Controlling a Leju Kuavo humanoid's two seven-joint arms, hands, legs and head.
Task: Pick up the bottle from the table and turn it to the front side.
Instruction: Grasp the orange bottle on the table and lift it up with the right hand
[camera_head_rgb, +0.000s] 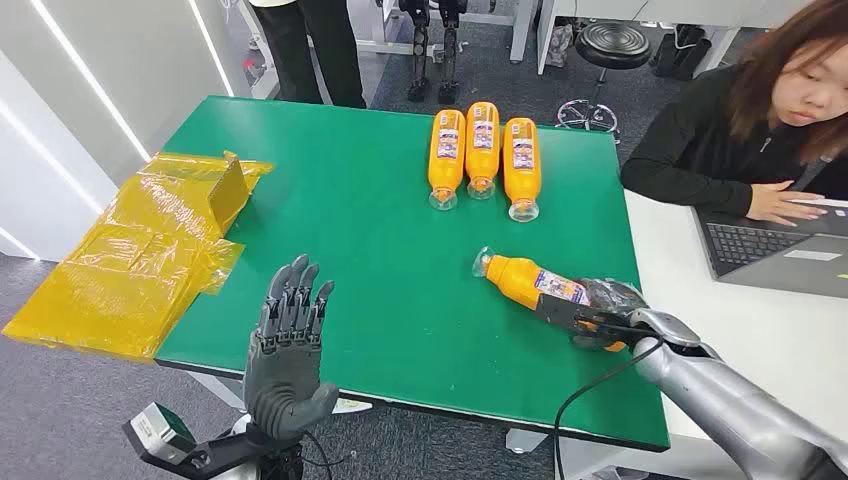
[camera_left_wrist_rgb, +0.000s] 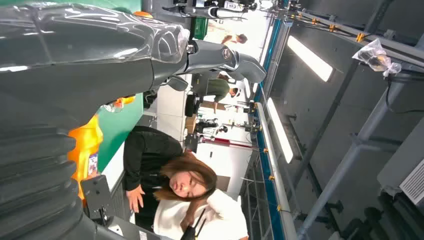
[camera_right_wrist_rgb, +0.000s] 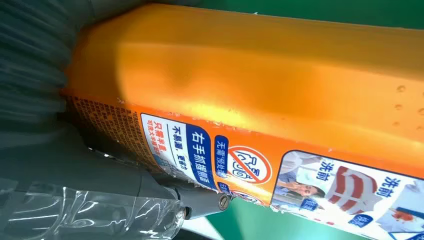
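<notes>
An orange bottle (camera_head_rgb: 530, 281) with a clear cap lies on its side on the green table (camera_head_rgb: 380, 240), cap pointing left. My right hand (camera_head_rgb: 598, 312) grips its bottom end, fingers wrapped over the label. Close up in the right wrist view the bottle (camera_right_wrist_rgb: 260, 80) shows its orange side and the edge of its label, with my thumb (camera_right_wrist_rgb: 150, 187) under it. My left hand (camera_head_rgb: 290, 335) is raised above the table's front edge, fingers spread, holding nothing. In the left wrist view a seated person appears sideways.
Three more orange bottles (camera_head_rgb: 483, 150) lie side by side at the table's far edge. Yellow plastic sheets (camera_head_rgb: 140, 245) hang over the left edge. A person (camera_head_rgb: 760, 120) sits at a laptop (camera_head_rgb: 775, 250) on the white table to the right.
</notes>
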